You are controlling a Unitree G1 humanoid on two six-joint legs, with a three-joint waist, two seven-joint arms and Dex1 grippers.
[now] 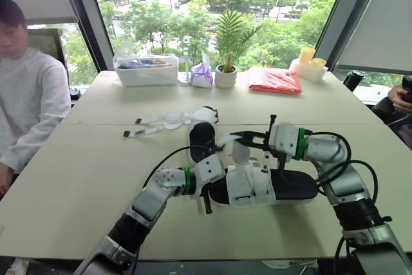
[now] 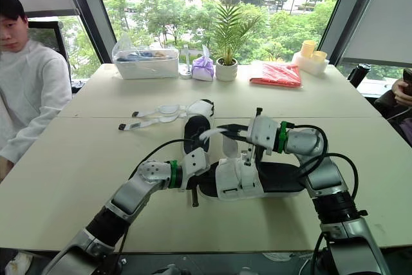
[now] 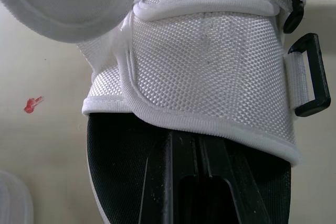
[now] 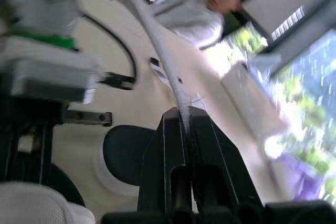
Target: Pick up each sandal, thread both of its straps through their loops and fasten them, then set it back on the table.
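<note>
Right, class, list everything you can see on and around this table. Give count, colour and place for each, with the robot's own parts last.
near white mesh sandal with black sole: one, white and black, front middle of the pale table
far sandal of the same kind: one, white and black, just behind it, straps loose
clear plastic box: one, clear, far edge, left
purple bag: one, purple, beside the box
potted palm in white pot: one, green, far edge, middle
flat red packet: one, red, right of the palm
yellow cups: two, yellow, far right corner
seated person in white top: one, left of the table
left tool: one, black, at the near sandal's left end
right tool: one, black, shut on its white strap
</note>
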